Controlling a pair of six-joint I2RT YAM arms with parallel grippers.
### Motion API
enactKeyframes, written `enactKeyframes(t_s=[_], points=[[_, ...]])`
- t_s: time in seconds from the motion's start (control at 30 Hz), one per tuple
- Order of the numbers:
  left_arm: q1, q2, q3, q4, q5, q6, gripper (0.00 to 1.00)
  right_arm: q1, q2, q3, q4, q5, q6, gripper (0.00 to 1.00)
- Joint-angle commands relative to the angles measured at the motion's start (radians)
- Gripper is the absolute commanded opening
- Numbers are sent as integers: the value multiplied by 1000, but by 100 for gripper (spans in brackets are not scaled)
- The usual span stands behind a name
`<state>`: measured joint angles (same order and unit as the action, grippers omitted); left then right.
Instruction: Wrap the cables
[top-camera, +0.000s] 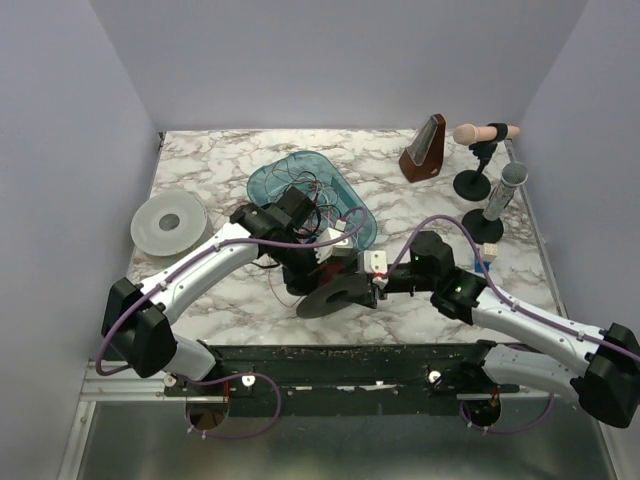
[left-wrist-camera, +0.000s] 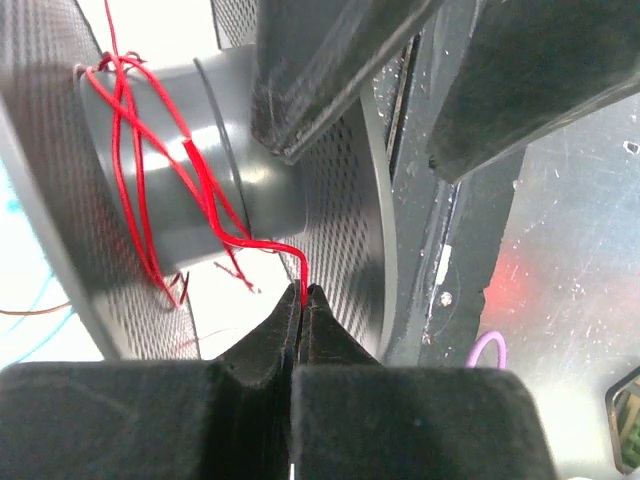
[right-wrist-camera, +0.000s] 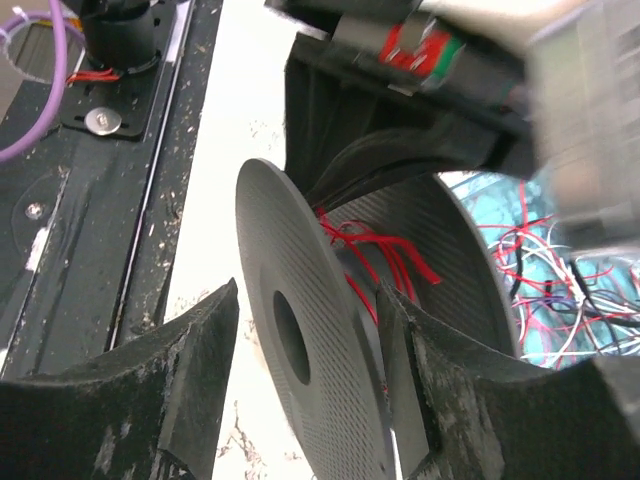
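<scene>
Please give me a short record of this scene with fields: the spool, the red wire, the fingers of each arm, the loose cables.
spool: black spool, between the two arm ends
red wire: red wire crosses the hub in several turns
left fingers: left fingers shut on the red wire's end
right fingers: right fingers open, one on each side of a spool flange
loose cables: cables tangled in the blue bin behind the spool
</scene>
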<state>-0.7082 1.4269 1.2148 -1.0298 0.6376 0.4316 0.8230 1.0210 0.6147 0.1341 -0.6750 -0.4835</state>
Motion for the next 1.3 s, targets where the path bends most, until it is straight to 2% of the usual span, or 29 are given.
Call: enactKeyframes(t_s=[0.0,0.07,0.17,0.27,0.4,0.47,0.6,0.7,0.8,0.87,1.07,1.27], points=[[-4,-23,78,1,-50,-25,0,4,39,-15,-4,-50,-9,63],[-2,-28,89,-1,-81,-18,0,4,57,6,-51,-54,-29,56],[-2,-33,107,13,-139,-19,0,4,64,5,-90,-55,-58,38],[-5,-25,138,10,-185,-17,0,4,62,22,-132,-80,-89,29],[-16,-14,201,-27,-222,45,0,4,60,80,-260,-146,-138,20],[-27,-19,209,-64,-185,100,0,4,65,118,-313,-184,-153,20],[-69,-43,160,-110,-116,144,0,4,80,149,-364,-212,-164,24],[-99,-60,115,-60,-131,118,0,4,90,137,-360,-190,-184,30],[-99,-36,126,-29,-139,92,0,2,96,137,-335,-179,-165,51],[-100,-25,141,-27,-127,82,0,1,87,132,-306,-167,-133,57],[-100,-33,114,-12,-122,75,0,-5,7,94,-223,-132,-40,63],[-99,-33,100,5,-124,64,0,-15,-74,63,-90,-121,129,64]])
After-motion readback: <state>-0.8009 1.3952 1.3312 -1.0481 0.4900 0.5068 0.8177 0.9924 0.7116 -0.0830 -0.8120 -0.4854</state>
